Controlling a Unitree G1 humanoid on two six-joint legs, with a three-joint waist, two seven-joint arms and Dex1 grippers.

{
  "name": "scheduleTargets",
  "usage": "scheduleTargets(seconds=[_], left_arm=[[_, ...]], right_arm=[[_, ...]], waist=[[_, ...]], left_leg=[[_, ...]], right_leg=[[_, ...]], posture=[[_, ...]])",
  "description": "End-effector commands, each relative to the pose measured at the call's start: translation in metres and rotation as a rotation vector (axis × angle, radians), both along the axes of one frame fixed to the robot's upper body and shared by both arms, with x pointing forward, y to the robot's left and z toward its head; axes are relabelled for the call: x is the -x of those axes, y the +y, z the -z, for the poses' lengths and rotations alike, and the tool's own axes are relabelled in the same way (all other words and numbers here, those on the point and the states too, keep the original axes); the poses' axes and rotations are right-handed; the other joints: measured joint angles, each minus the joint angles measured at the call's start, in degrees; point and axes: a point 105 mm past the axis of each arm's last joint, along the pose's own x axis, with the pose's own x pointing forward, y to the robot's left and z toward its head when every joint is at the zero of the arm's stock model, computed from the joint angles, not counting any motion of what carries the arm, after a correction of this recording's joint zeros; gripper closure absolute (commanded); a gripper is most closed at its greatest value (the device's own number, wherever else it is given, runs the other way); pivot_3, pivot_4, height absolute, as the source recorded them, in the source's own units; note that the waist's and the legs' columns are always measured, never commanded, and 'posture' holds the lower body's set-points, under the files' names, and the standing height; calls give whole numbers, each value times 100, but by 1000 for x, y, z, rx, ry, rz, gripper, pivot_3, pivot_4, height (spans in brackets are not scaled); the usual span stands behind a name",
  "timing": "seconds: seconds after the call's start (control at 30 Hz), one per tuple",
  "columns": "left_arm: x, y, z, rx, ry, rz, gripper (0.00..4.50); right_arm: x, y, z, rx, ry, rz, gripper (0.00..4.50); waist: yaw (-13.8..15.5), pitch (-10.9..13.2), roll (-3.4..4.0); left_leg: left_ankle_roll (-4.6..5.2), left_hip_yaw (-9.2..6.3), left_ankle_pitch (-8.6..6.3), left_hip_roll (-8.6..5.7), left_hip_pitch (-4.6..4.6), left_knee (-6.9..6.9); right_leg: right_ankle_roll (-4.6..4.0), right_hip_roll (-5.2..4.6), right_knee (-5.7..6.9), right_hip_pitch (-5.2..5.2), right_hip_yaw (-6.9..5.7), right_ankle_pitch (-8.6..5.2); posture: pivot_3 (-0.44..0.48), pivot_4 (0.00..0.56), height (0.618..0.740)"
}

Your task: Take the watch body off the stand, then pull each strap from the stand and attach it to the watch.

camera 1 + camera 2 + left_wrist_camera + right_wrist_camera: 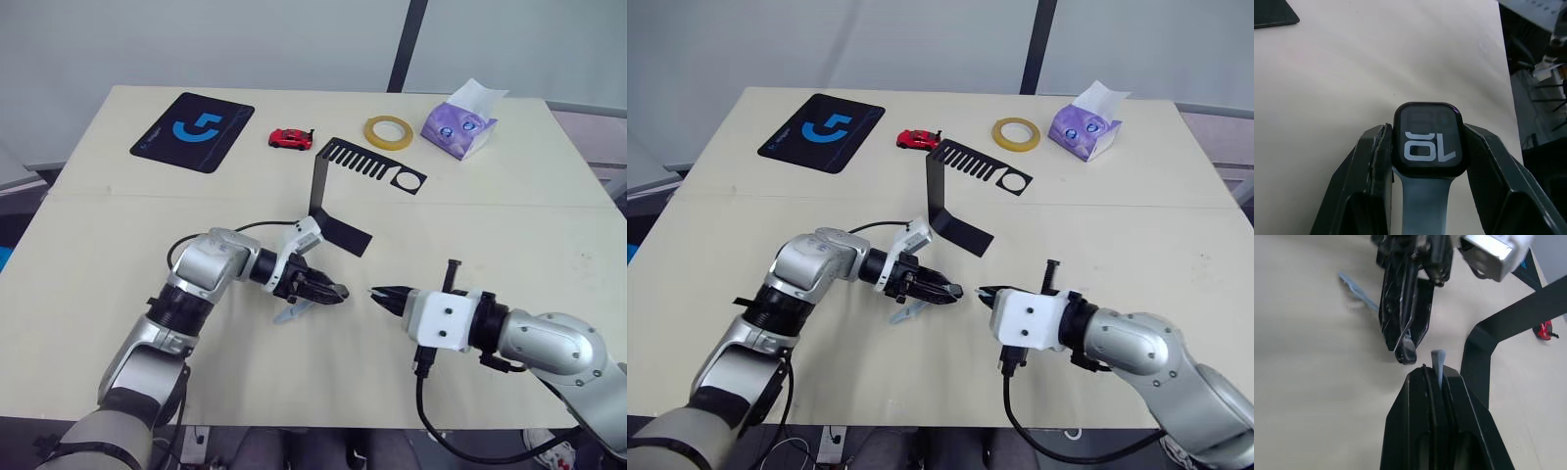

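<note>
My left tool [338,292] is clenched on the watch body [1428,139], screen facing the wrist camera (pale digits showing). One strap [1424,200] is already on it and trails from the case down to the tabletop [118,245]. My right tool [377,292] is closed on the second strap [1438,363], whose pale tip pokes out past the fingertips. The two tools point at each other, tips near but apart. Behind them the stand [333,196] sits upright on its flat foot, comb top bare. Farther back lie a red toy car [290,138], a tape roll [389,131], a black mouse pad [193,130] and a tissue pack [458,125].
</note>
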Motion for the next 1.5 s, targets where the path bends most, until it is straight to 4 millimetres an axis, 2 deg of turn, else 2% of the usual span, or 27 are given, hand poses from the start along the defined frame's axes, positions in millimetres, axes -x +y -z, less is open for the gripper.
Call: scheduleTargets(seconds=[0.03,0.43,0.97,1.5], left_arm=[[-2,-1,-13,39,27,-2,2779],[-3,-9,-26,70,45,-19,2779],[-4,-10,-31,83,35,-33,2779],[-10,-10,-29,86,28,-48,2779]], right_arm=[[-4,7,-1,25,-68,-25,4500],[-26,10,7,46,-90,26,4500],[-29,13,10,38,-85,29,4500],[-31,6,6,32,-108,67,4500]], waist=[[0,0,0],[-4,0,0],[-5,0,0],[-2,0,0]], left_leg=[[0,0,0,1,-1,0],[-3,0,1,0,-2,2],[-4,0,2,-1,0,2],[-4,0,2,-2,0,2]], right_leg=[[0,1,-2,0,-1,0],[0,2,-1,0,-2,0],[0,2,1,0,-1,0],[0,2,2,0,-1,0]], posture=[[0,150,738],[0,150,738],[0,150,738],[0,150,738]])
